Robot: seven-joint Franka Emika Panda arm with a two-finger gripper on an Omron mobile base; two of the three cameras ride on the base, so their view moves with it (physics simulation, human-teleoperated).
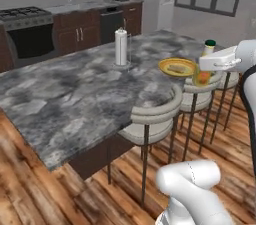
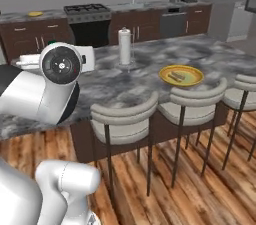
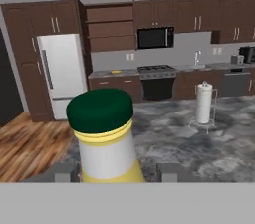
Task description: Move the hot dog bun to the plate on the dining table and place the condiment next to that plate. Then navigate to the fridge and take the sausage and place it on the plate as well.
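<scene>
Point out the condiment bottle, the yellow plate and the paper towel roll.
condiment bottle [image 3: 101, 111], hand view, on its green cap.
yellow plate [image 2: 192, 80], right base view, on its near rim.
paper towel roll [image 1: 121, 47], left base view, on the middle of the white roll.

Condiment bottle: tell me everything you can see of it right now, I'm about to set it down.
The condiment bottle has a dark green round cap, a yellow neck band, a white label and a yellow body below. It stands upright between the gripper jaws, which are closed on its body. In the left base view it hangs at the dining table's edge, just right of the yellow plate that already carries the bun. Its base seems still above the counter.
</scene>
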